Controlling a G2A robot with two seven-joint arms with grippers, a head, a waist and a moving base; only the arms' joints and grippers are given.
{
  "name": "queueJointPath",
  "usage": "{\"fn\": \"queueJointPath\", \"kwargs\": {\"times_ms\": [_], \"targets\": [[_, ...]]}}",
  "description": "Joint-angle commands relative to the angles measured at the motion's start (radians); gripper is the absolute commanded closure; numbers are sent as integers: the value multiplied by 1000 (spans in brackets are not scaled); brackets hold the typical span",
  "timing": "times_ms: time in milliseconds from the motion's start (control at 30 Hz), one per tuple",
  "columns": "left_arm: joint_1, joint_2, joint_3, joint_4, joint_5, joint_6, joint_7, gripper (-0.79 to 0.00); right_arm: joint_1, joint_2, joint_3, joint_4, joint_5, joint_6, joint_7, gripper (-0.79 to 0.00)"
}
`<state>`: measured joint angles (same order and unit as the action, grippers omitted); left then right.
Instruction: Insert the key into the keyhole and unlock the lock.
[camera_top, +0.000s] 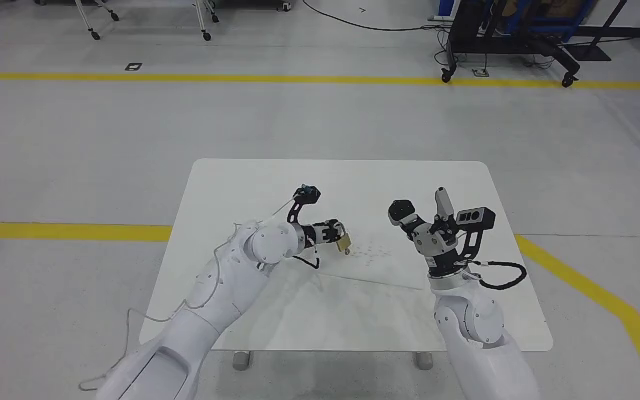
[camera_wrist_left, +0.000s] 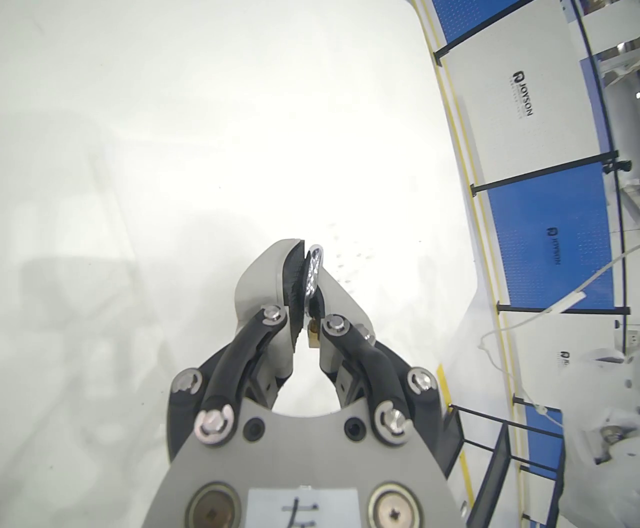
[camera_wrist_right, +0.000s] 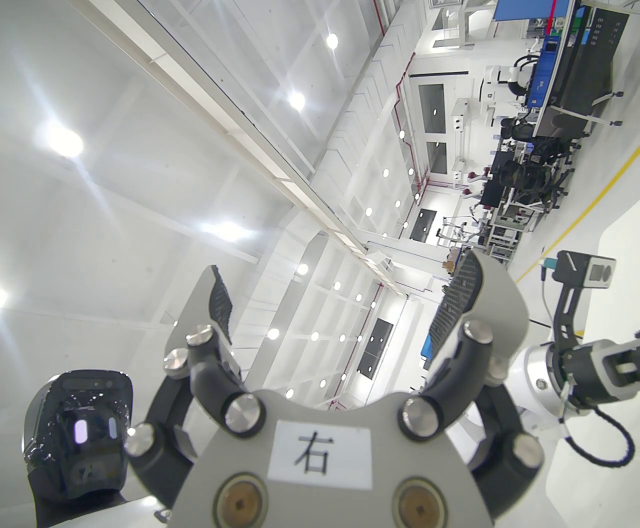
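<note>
Clamping a thin silver metal part (camera_wrist_left: 312, 274) between its pads, the left tool (camera_wrist_left: 310, 265) is closed narrow on it; whether that part is the key or the shackle cannot be told. The brass lock (camera_top: 343, 243) sits right at this tool's tip, over the middle of the white surface (camera_top: 400, 180). The right tool (camera_wrist_right: 345, 270) gapes wide with nothing in it, pointing upward over the surface's right part, well apart from the lock.

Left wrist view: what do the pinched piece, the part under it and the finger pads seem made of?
Pinched piece: polished silver metal, by its bright glints. Part under it: probably brass, yellow-gold. Finger pads: black, ribbed, likely rubber.
</note>
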<state>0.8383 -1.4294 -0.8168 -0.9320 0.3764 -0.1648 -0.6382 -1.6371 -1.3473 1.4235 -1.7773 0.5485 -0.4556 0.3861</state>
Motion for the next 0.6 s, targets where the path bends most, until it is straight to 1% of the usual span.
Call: {"fn": "queueJointPath", "kwargs": {"times_ms": [0, 67, 100, 133, 167, 200, 233, 267, 567], "targets": [[-4, -3, 9, 6, 22, 10, 6, 0, 0, 0, 0, 0, 0, 0, 0, -785], [-9, -5, 15, 11, 37, 16, 13, 0, 0, 0, 0, 0, 0, 0, 0, -785], [-11, -6, 19, 12, 50, 15, 17, -25, 0, 0, 0, 0, 0, 0, 0, -785], [-12, -7, 22, 12, 56, 13, 19, -71, 0, 0, 0, 0, 0, 0, 0, -785], [-11, -8, 23, 12, 53, 7, 19, -271, 0, 0, 0, 0, 0, 0, 0, -785], [-12, -9, 23, 13, 56, 5, 21, -449, 0, 0, 0, 0, 0, 0, 0, -785], [-13, -10, 25, 14, 64, 5, 25, -693, 0, 0, 0, 0, 0, 0, 0, -785], [-12, -10, 25, 14, 65, 5, 26, -785, 0, 0, 0, 0, 0, 0, 0, -785], [-4, -6, -11, 0, 28, -29, 27, -785, 0, 0, 0, 0, 0, 0, 0, -785]]}}
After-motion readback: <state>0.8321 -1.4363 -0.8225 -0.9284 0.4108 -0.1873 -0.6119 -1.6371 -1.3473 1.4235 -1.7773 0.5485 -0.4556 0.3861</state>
